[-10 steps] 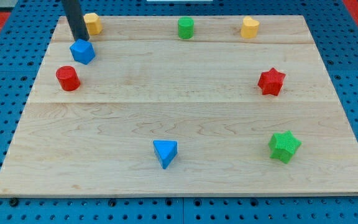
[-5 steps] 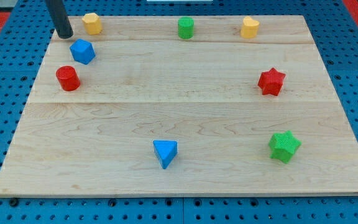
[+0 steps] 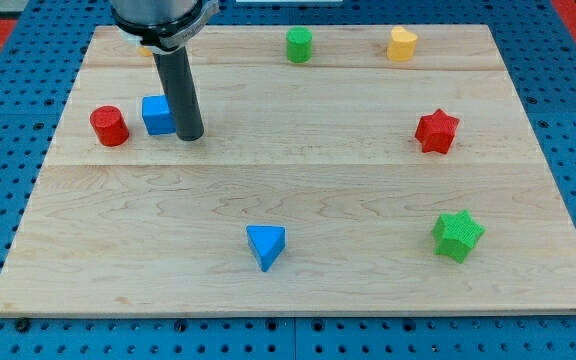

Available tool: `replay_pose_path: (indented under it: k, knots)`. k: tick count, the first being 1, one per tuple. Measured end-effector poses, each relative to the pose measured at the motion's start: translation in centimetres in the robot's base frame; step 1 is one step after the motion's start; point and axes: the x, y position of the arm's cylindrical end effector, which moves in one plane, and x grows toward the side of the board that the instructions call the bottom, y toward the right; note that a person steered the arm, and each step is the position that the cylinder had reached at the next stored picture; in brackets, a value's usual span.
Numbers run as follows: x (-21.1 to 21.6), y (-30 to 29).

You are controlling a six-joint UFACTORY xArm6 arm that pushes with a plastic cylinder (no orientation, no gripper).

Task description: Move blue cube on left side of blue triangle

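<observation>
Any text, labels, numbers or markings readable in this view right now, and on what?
None. The wooden board, the blocks such as the blue cube and blue triangle, and the rod ending at my tip, just right of the cube, carry no readable text.

my tip (image 3: 190,136) now right of shifted blue cube (image 3: 157,115)

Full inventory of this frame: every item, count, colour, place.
blue cube: 1, blue, upper left, between red cylinder and rod
blue triangle: 1, blue, bottom centre
red cylinder: 1, red, left edge
red star: 1, red, right side
green star: 1, green, lower right
green cylinder: 1, green, top centre
yellow heart-like block: 1, yellow, top right
wooden board: 1, light wood, on blue pegboard
my tip: 1, dark rod, at the blue cube's right side
</observation>
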Motion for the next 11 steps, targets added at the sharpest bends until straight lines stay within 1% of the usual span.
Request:
replay_pose_path:
  k: [2,3,7,8,9,10,11]
  knots:
    - [0.0,0.1]
    - [-0.1,2.0]
    - [-0.4,2.2]
    - [-1.2,2.6]
    - [-3.2,4.2]
    - [-7.1,3.6]
    - [-10.2,-1.0]
